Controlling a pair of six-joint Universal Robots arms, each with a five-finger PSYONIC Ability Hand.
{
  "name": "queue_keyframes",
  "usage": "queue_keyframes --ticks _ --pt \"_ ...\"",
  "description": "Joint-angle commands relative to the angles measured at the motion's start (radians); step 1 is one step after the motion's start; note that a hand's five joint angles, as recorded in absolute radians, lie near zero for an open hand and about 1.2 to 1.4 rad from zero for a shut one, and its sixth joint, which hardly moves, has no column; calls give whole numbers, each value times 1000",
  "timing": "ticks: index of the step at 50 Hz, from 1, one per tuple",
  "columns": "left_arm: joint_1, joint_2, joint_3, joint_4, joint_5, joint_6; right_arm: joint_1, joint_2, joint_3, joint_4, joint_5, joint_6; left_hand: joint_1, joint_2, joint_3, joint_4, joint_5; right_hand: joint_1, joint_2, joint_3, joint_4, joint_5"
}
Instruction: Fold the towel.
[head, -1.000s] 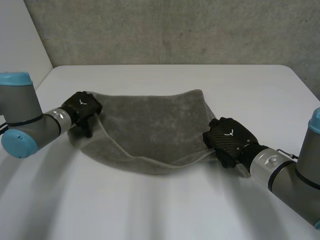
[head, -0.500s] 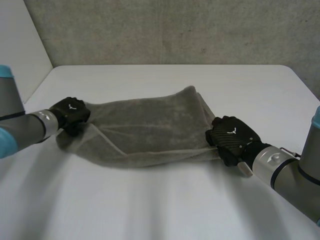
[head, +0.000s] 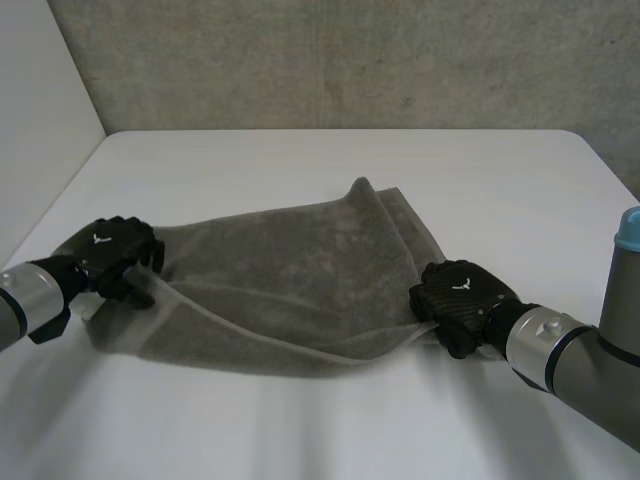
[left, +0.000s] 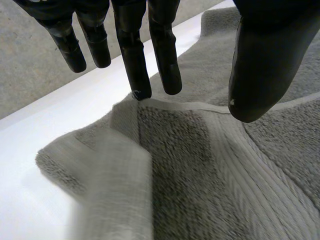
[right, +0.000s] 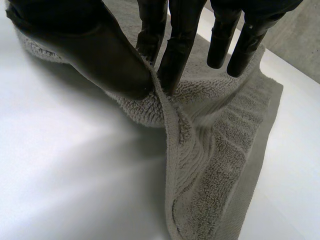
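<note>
A grey towel lies doubled over on the white table, its upper layer sagging between my two hands. My left hand is at the towel's left corner. In the left wrist view its fingers are straight and its thumb stands apart, with the hemmed towel edge loose just under the fingertips. My right hand is at the towel's right corner. In the right wrist view its thumb and fingers pinch the towel's hem, and the cloth hangs down from the pinch.
Bare white table runs in front of the towel and behind it. A grey wall stands at the table's far edge, and a white wall at the far left.
Both hands have come toward the near side, pulling the towel's raised edge over and down. The left hand moved left as well, and its fingers have closed a little.
</note>
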Motion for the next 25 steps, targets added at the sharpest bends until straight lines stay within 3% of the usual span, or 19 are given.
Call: queue_keyframes --ticks 1,25 --pt "0 -19 -37 41 0 4 0 0 10 -2 0 0 -11 -19 -58 -66 -2 65 81 -53 -76 43" --pt "4 10 -70 61 -13 15 -13 -9 12 -1 1 -13 -2 -10 -58 -66 7 65 81 -53 -76 43"
